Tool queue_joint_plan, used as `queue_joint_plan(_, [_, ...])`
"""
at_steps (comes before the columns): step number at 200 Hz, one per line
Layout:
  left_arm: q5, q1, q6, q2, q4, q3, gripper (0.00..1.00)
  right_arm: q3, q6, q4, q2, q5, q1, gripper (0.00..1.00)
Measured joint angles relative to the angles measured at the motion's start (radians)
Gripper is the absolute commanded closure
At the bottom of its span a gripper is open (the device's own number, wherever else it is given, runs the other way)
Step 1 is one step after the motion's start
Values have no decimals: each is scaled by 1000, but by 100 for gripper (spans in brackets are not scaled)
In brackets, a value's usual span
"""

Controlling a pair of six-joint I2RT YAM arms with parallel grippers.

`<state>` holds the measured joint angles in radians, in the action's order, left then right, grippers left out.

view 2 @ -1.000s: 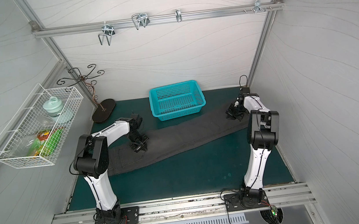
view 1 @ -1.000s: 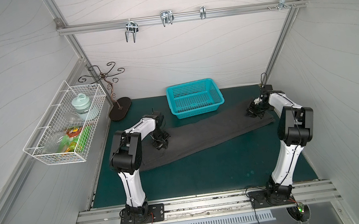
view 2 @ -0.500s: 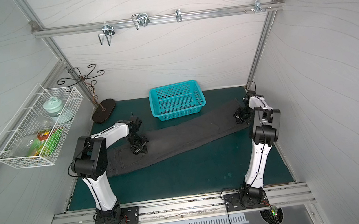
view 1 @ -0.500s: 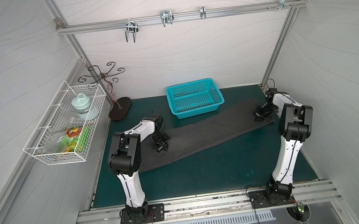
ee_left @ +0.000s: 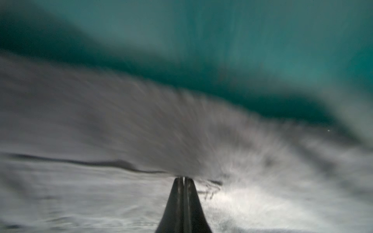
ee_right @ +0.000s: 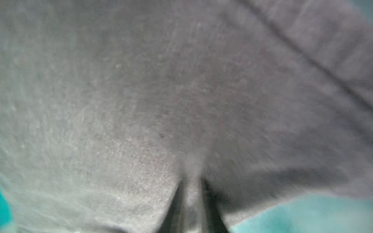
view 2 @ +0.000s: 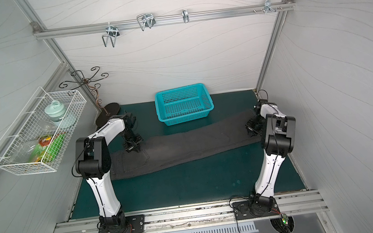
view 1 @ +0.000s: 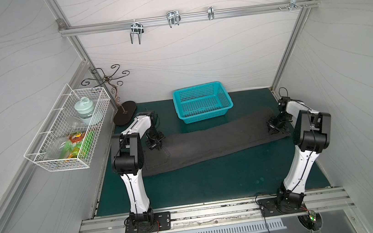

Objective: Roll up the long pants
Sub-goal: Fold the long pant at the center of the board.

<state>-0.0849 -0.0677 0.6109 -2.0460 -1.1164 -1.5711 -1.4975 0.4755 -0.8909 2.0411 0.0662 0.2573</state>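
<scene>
I saw the dark green surface carrying the long pants, dark charcoal-grey cloth trousers, stretched flat across it just in front of the teal perforated plastic basket. My left hand was clenched on their waist end. My right hand sat at the hem, slightly parted with cloth between; I couldn't tell if it gripped.

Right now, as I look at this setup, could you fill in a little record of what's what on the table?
Garment: long pants, dark grey, unrolled, lying flat across the green mat
Left fingers: closed, seemingly pinching cloth at the waist end
Right fingers: slightly parted at the leg end
Beyond the pants: teal basket, empty
Rolling: not started
</scene>
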Motion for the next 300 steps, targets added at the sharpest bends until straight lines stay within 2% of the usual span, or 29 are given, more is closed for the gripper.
queue_joint_plan(6, [0, 3, -3, 2, -4, -11, 100, 11, -2, 1, -18, 3, 0, 45])
queue_joint_plan(14, [-6, 3, -2, 7, -4, -18, 95, 21, -3, 0, -47, 5, -1, 42])
queue_joint_plan(41, [-61, -33, 50, 58, 29, 31, 75, 31, -8, 0, -164, 23, -21, 40])
queue_joint_plan(56, [-101, -76, 109, 127, 72, 103, 70, 46, 5, 4, -233, 33, -44, 41])
queue_joint_plan(63, [-121, -102, 146, 166, 98, 143, 72, 61, 13, 8, -264, 39, -54, 41])
queue_joint_plan(83, [-150, -171, 251, 258, 176, 238, 90, 125, 55, 27, -325, 51, -82, 42])
queue_joint_plan(102, [-161, -226, 338, 322, 253, 321, 99, 190, 100, 46, -338, 62, -106, 44])
queue_joint_plan(127, [-154, -256, 414, 348, 311, 388, 99, 266, 150, 76, -336, 77, -128, 47])
queue_joint_plan(143, [-146, -269, 439, 342, 332, 396, 92, 278, 166, 89, -322, 89, -131, 49])
queue_joint_plan(193, [-133, -308, 456, 290, 380, 394, 73, 270, 181, 132, -249, 107, -131, 53])
queue_joint_plan(218, [-144, -343, 416, 225, 362, 349, 77, 269, 182, 139, -232, 113, -131, 54])
queue_joint_plan(248, [-150, -392, 322, 114, 295, 201, 80, 266, 181, 150, -208, 119, -131, 56])
queue_joint_plan(300, [-157, -439, 231, 98, 213, 146, 80, 243, 179, 153, -172, 127, -131, 56])
